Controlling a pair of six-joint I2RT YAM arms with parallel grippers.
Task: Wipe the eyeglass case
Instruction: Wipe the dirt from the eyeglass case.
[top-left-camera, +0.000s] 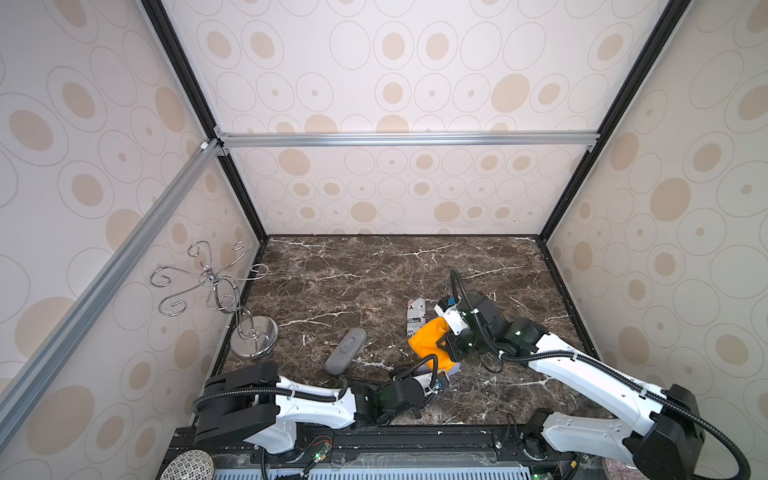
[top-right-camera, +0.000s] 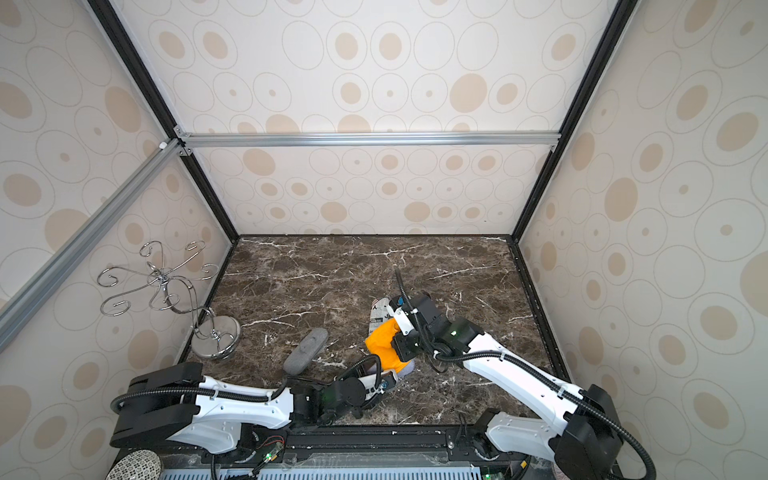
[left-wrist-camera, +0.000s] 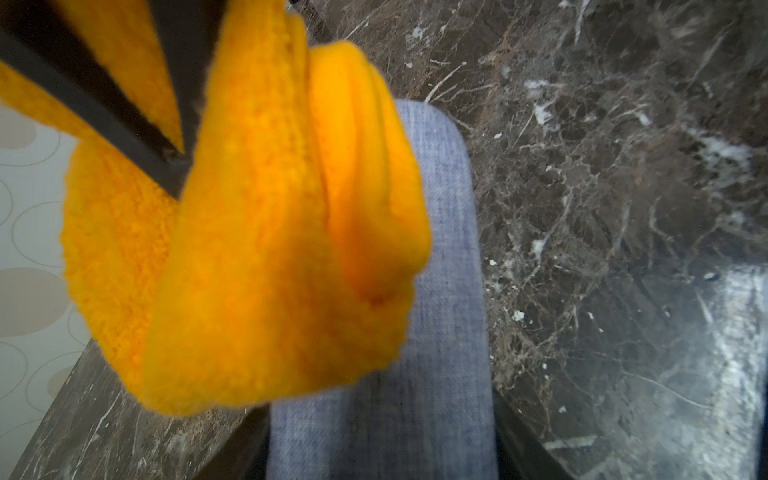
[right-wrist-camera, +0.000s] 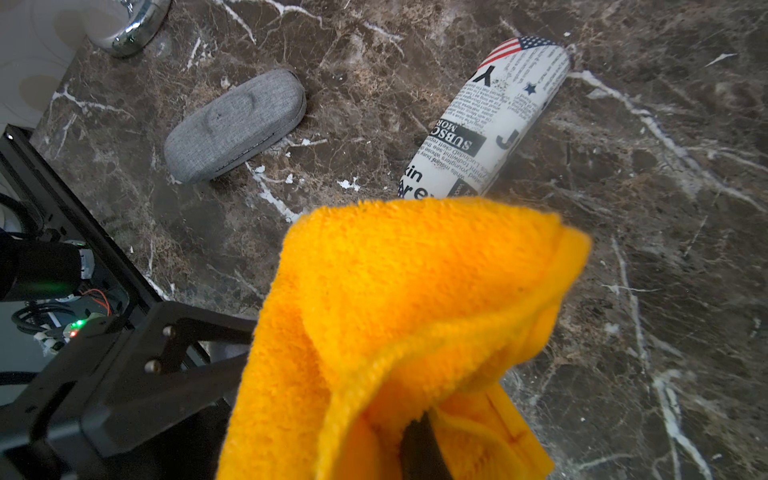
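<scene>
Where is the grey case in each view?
Both top views: grey case lies between stand and cloth.
Left wrist: not in it.
Right wrist: beyond the cloth, beside the newsprint case.
Shared landmark: the cloth, in all four.

Newsprint-pattern case (right-wrist-camera: 486, 124) — "SUBSC", "MOR", big "Y", "J" legible; smaller print too fine.

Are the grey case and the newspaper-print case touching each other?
Apart. The right wrist view shows bare marble tabletop between the grey case and the newspaper-print case.
</scene>
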